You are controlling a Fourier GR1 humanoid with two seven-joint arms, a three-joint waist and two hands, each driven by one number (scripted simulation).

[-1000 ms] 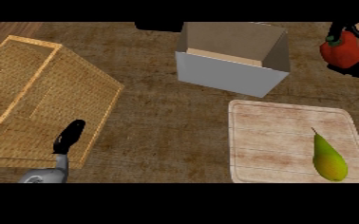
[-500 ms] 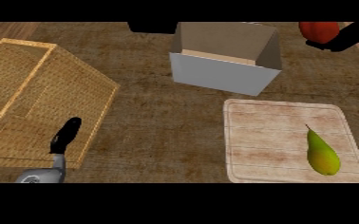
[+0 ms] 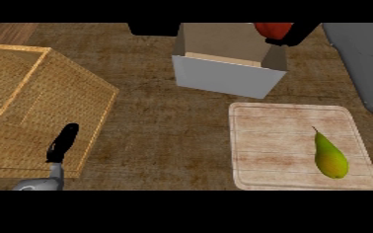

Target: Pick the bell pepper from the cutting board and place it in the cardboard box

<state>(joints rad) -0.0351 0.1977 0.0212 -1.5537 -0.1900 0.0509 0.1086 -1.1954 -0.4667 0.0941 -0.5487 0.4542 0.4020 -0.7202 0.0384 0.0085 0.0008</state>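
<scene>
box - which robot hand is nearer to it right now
Right. The right robot hand holds the red pepper at the box's far right corner, over its rim. The left robot hand rests far off at lower left, beside the basket.

Left hand [image 3: 62,142] resting open, right hand [image 3: 291,34] curled, raised

**Bystanders on the tabletop**

A wicker basket [image 3: 44,111] sits on the wooden tabletop [image 3: 160,123], just behind and beside the left robot hand [image 3: 62,142]. A yellow-green pear [image 3: 330,156] lies well to that hand's right, stem pointing away.
</scene>
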